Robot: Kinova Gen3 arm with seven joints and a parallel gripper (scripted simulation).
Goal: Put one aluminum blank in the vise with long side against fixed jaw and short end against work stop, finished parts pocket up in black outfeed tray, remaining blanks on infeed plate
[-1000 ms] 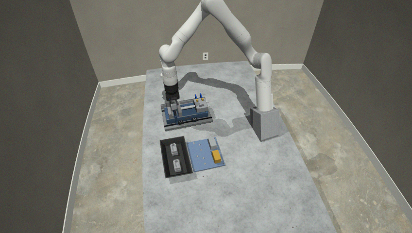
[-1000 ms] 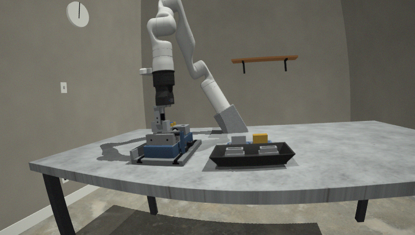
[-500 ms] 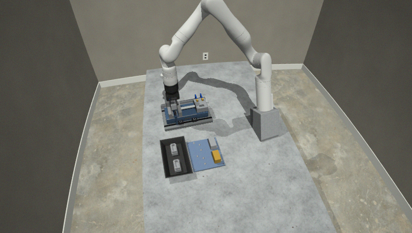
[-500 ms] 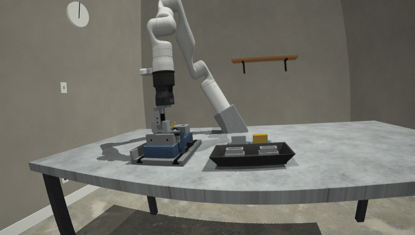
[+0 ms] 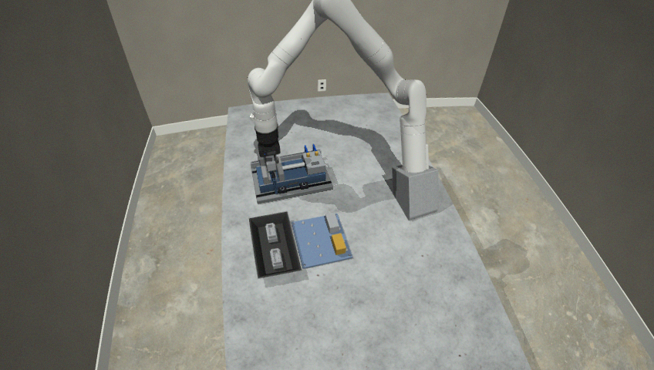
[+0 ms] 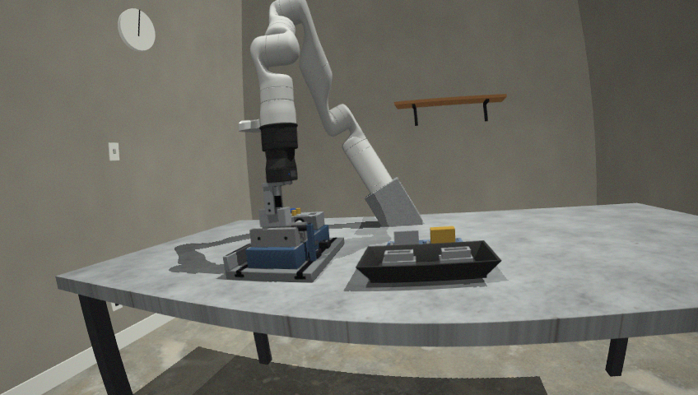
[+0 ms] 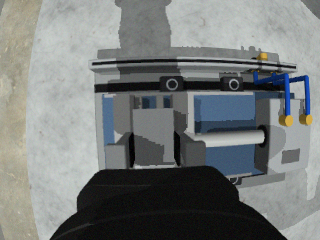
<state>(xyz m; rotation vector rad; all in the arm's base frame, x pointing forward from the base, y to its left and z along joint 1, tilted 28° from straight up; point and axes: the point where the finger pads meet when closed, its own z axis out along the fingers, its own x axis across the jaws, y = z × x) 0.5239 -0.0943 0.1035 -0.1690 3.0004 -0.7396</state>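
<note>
Gripper (image 6: 276, 209) pointed straight down over the vise (image 5: 291, 175), fingers clamped on a gray aluminum blank (image 7: 154, 135). Blank held low over the vise opening near the fixed jaw (image 6: 275, 236), the end block with no hoses; seated on the low bars or just above them, cannot tell. In the wrist view, 1 finger (image 7: 122, 148) on each side of the blank, pale cylinder rod (image 7: 230, 139) stretching from beside it toward the moving jaw (image 7: 288, 140) with its blue hoses (image 7: 287, 87) and yellow fittings. Work stop not distinguishable.

Black outfeed tray (image 5: 258, 257) in front of the vise, well apart from it, holding 2 finished parts, (image 5: 271, 232) and (image 5: 276, 258), both flat and pocket up, apart from each other.

Blue infeed plate (image 5: 306, 254) just beside the tray, short pins in its middle. 1 gray blank (image 5: 332, 221) and 1 yellow brass blank (image 5: 339, 243) flat along the plate's far side, end to end, near each other, clear of the pins.

White arm (image 5: 362, 31) arched from a gray pedestal (image 5: 424, 203) on the gray table (image 6: 563, 274).
</note>
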